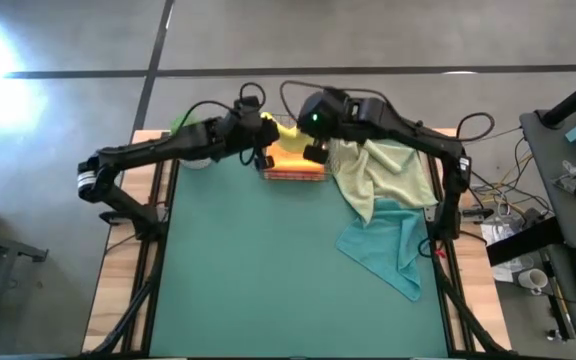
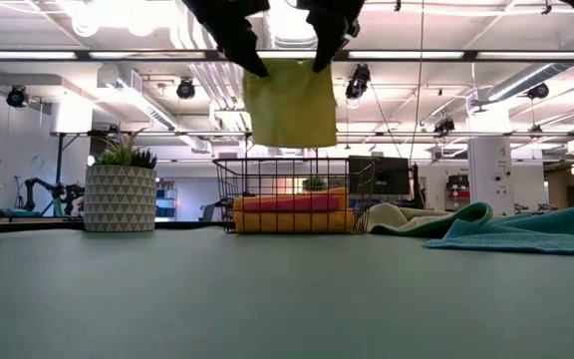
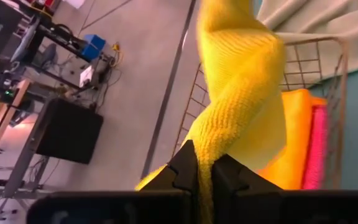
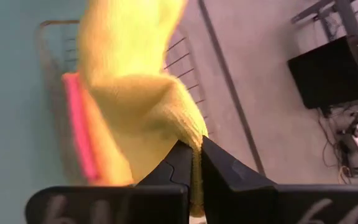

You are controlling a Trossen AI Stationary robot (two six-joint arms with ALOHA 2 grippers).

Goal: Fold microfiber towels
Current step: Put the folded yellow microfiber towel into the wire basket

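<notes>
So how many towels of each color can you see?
yellow towel: 1
orange towel: 1
pink towel: 1
pale green towel: 1
teal towel: 1
Total: 5

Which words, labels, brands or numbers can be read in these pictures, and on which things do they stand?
None can be read.
Yellow towel, held by both grippers: plain, no label showing.
Wire basket and the towels in it: no text.
Planter: only a triangle pattern.
Screens and desk clutter in the room behind: too small and blurred to read.
</notes>
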